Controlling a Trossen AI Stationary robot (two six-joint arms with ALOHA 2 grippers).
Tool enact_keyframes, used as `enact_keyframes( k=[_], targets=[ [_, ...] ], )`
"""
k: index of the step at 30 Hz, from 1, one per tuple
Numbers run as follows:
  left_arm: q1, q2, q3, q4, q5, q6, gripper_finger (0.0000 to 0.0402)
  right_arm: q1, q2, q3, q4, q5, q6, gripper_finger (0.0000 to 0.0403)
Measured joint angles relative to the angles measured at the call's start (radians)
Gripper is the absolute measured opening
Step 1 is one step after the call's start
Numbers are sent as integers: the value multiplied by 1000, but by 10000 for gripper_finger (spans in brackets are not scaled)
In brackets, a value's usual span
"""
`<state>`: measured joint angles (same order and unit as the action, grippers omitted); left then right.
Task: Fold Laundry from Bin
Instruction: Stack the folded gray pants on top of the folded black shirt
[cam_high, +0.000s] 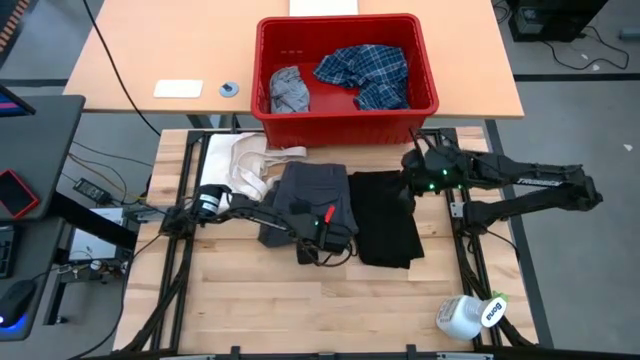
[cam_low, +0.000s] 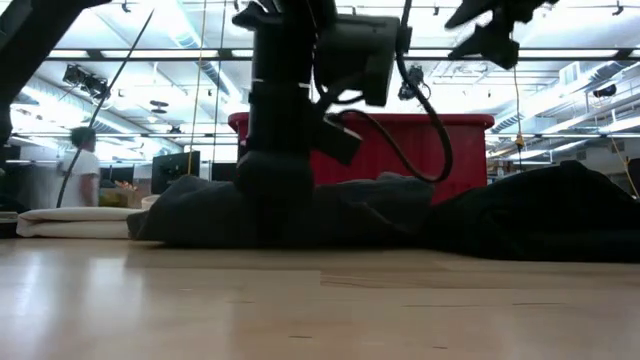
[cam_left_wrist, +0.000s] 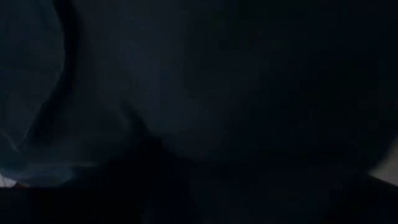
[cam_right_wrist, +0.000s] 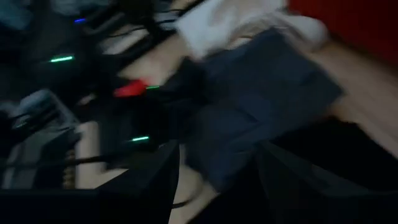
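my left pincer (cam_high: 318, 243) sits low on the dark grey garment (cam_high: 310, 195), fingers unreadable; right pincer (cam_high: 412, 172) spread above the black garment (cam_high: 388, 215). folding step; next needs a fresh edge grip.

Table (cam_high: 250, 300): pale wood planks, smooth, slight sheen in low view. Bin (cam_high: 345, 128): red plastic, glossy, thick rim. In it: plaid shirt (cam_high: 365, 72), thin woven cloth, crumpled; lt grey garment (cam_high: 288, 90), soft cloth. On table: dk grey garment (cam_high: 315, 195), matt knit-like cloth; black garment (cam_high: 385, 220), matt cloth; cream cloth (cam_high: 240, 160), coarse-looking fabric w/ strap loops. Bottle (cam_high: 470, 315): white plastic, shiny. Arms (cam_high: 520, 190): dark, matt finish.
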<state>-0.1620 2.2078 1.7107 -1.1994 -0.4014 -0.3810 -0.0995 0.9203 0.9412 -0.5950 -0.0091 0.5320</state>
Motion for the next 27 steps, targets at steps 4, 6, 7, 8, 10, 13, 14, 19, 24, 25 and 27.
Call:
enact_keyframes(
  k=[4,6,7,8,10,13,14,19,24,25,27],
  targets=[
    [20,2,0,-2,4,38,200,104,19,-3,25,73,-5,219],
    [28,-3,0,-8,6,66,119,136,33,-4,29,108,-2,219],
    [31,-9,0,-15,7,79,77,148,39,-4,35,118,0,219],
    [33,-18,0,-19,9,87,42,155,44,-4,44,120,5,219],
    [37,-41,0,-29,17,94,22,164,55,-4,47,117,15,219],
    [38,-93,-1,-47,33,114,22,178,65,-4,66,77,11,219],
    [38,-120,-2,-51,40,117,22,184,67,-4,77,61,11,219],
    [56,-250,-1,-60,130,127,18,229,96,-20,118,14,86,219],
    [91,-339,-1,-58,181,114,18,275,142,-154,445,-66,121,219],
    [99,-348,-1,-56,192,111,18,291,156,-183,507,-64,110,219],
    [112,-354,-1,-58,215,102,17,322,187,-225,627,-66,98,219]
  ],
)
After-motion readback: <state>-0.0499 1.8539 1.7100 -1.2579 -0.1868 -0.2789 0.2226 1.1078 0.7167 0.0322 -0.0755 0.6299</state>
